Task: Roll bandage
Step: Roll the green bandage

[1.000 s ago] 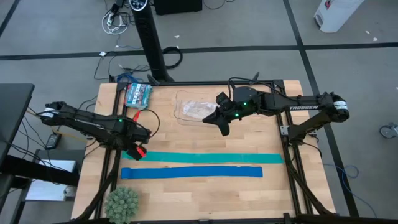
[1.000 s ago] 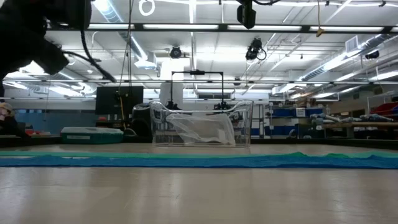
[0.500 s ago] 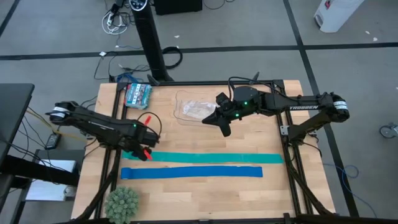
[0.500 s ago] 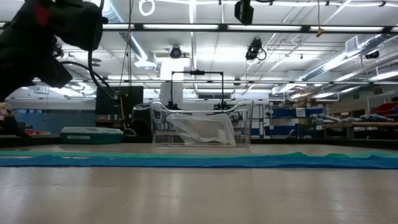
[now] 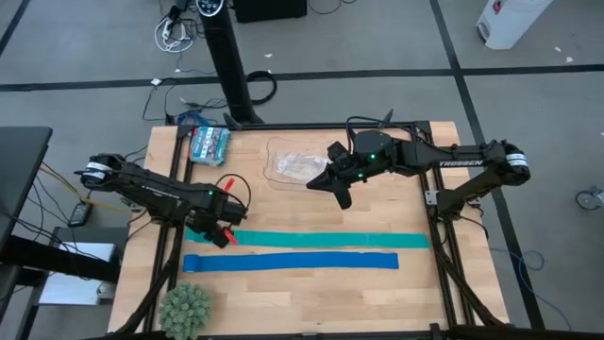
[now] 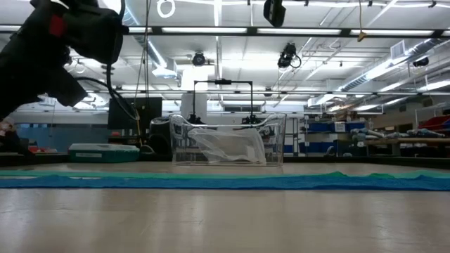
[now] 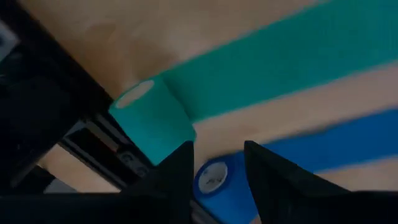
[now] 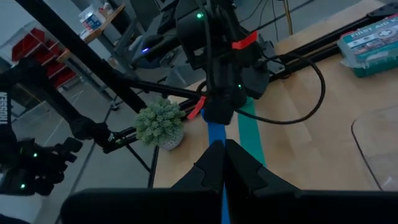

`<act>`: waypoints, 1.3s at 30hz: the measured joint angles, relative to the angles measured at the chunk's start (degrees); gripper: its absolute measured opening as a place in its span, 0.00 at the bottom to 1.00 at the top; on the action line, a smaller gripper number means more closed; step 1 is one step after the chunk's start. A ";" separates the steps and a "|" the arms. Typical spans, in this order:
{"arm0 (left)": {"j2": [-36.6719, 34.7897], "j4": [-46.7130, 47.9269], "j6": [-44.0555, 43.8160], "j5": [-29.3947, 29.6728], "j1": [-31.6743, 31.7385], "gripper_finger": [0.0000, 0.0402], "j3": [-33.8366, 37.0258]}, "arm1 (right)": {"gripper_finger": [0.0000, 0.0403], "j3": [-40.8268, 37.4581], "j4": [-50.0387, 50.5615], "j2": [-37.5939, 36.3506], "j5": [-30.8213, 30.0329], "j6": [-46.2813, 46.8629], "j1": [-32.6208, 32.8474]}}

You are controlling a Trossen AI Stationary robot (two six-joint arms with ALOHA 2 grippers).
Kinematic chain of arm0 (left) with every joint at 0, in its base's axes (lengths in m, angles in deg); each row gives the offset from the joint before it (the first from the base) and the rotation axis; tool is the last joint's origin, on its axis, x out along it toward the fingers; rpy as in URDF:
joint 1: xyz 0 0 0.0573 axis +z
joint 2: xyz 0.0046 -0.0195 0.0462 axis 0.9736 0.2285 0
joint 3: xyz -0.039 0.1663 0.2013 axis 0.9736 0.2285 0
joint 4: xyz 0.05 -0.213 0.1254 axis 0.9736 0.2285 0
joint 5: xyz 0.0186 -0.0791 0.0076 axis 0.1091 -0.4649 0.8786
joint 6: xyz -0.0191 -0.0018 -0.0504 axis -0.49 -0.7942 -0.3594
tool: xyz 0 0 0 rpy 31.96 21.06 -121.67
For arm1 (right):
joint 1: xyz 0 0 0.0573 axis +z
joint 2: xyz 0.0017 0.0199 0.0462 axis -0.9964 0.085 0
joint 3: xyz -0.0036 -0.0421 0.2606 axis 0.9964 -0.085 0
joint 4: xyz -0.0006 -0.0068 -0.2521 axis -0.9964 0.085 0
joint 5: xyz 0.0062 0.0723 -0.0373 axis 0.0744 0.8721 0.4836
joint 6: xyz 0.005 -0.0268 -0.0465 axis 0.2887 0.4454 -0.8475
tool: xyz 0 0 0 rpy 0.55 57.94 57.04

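Nearest the front edge of the desk (image 5: 311, 293), at the left corner: a small spiky green plant (image 5: 185, 308). Just behind it, a royal-blue strip (image 5: 291, 262) laid flat, its left end rolled into a small blue coil, half hidden behind the fingers in the left wrist view. Next back and parallel, the bandage (image 5: 326, 239), teal, stretched flat across the desk; at its left end a short teal roll (image 7: 153, 120), seen clearly only from the left wrist and covered from above by the left end effector (image 5: 220, 232). Fingers there parted, with the blue coil showing in the gap between them and the teal roll just beside one finger; contact with either impossible to judge. Farther back, hovering over the middle of the desk, the right end effector (image 5: 340, 195), clenched and empty. Behind it a clear plastic container (image 5: 294, 166) with crumpled film inside, edges faint from above. At the far left corner, a teal first-aid box (image 5: 209, 143), lettering too small to read.
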 joint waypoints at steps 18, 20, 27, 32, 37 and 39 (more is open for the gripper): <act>7.34 7.01 42.25 -3.02 -2.46 0.37 -1.00 | 0.02 0.00 0.08 0.00 2.94 -1.04 -0.02; 9.81 7.50 45.05 -1.52 -3.23 0.37 -1.60 | 0.02 -0.02 0.08 0.00 2.95 -0.40 -0.02; 16.39 9.35 48.18 1.11 -4.61 0.37 -3.36 | 0.02 -0.02 0.08 0.00 2.93 0.37 -0.02; 18.50 9.08 49.34 0.24 -5.06 0.37 -3.38 | 0.02 -0.02 -0.09 0.00 2.51 0.38 -0.02; 21.18 9.07 51.16 1.29 -5.49 0.37 -3.38 | 0.02 -0.02 -0.34 0.00 2.49 0.38 -0.02; 22.26 9.02 51.65 1.26 -5.59 0.37 -3.38 | 0.02 -0.02 -0.35 0.00 2.47 0.44 -0.02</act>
